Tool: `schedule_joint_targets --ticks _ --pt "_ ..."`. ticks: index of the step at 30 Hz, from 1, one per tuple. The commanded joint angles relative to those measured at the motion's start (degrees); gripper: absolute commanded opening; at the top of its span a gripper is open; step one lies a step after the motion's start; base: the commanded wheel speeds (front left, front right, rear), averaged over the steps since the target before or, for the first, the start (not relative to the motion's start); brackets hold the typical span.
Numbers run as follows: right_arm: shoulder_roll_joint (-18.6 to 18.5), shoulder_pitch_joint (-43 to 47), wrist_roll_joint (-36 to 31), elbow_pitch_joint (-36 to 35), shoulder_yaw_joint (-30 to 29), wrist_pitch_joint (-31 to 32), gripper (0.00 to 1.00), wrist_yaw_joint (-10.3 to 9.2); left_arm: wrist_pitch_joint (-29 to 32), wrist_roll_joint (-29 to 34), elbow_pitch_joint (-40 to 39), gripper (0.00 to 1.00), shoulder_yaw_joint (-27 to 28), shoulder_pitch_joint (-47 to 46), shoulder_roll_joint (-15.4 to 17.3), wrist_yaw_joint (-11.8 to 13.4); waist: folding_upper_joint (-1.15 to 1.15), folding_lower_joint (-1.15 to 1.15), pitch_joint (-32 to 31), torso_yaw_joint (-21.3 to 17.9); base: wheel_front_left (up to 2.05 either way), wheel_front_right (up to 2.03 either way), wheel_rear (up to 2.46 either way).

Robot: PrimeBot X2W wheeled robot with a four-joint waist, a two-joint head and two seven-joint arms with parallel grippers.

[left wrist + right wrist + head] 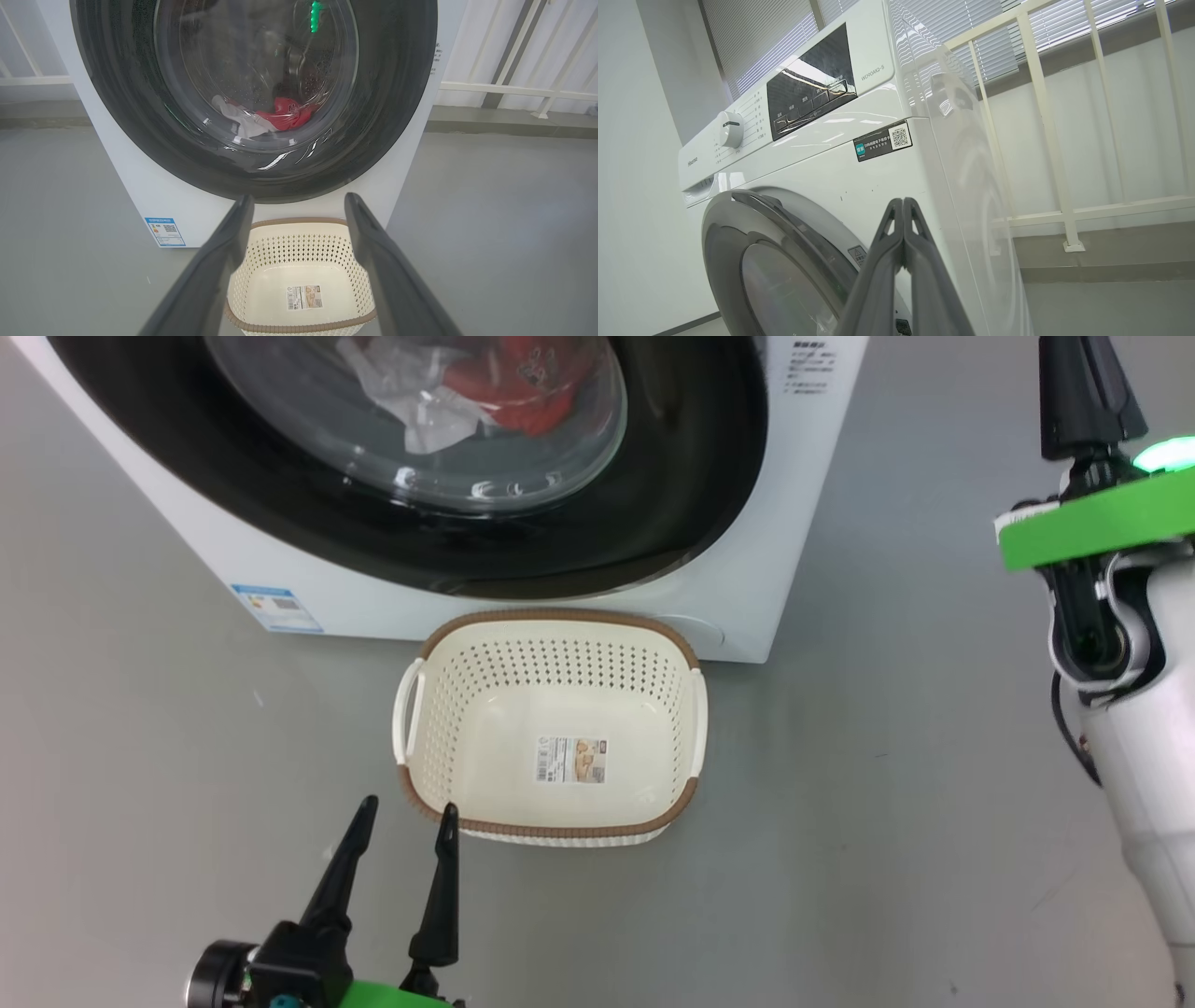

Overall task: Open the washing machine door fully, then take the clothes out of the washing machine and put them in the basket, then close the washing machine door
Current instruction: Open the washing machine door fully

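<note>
With the washing machine door shut over the clothes and the basket set empty just in front, the right gripper, closed on nothing, is best hooked behind the rim and drawn steadily, the spread, empty left gripper held clear.

The left gripper sits low at the left, its two long dark fingers spread wide apart and pointing forward and slightly upward. The right gripper stands high at the far right on a pale forearm. Its fingers are pressed together tip to tip, and a green band circles the wrist.
</note>
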Motion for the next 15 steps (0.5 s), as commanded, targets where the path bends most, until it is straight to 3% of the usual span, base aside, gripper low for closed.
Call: schedule_joint_targets --ticks 1,7,15 --pt "-0.4 -1.7 0.8 -0.6 1.6 -0.3 0.00 0.36 -0.7 -0.8 -1.1 1.00 1.5 -1.7 0.2 0.5 0.00 0.00 1.2 1.2 0.00 0.00 0.00" --pt "-3.9 -7.6 13.6 5.2 10.3 1.3 0.00 0.36 -0.7 -1.4 -0.6 1.00 0.2 -3.3 0.2 0.4 0.00 0.00 2.9 2.8 0.00 0.00 0.00" --pt "-8.5 -13.6 36.1 6.4 15.8 15.6 0.00 0.36 -0.7 -2.6 -0.3 1.00 -1.8 -5.1 0.2 0.6 0.00 0.00 5.5 4.9 0.00 0.00 0.00"
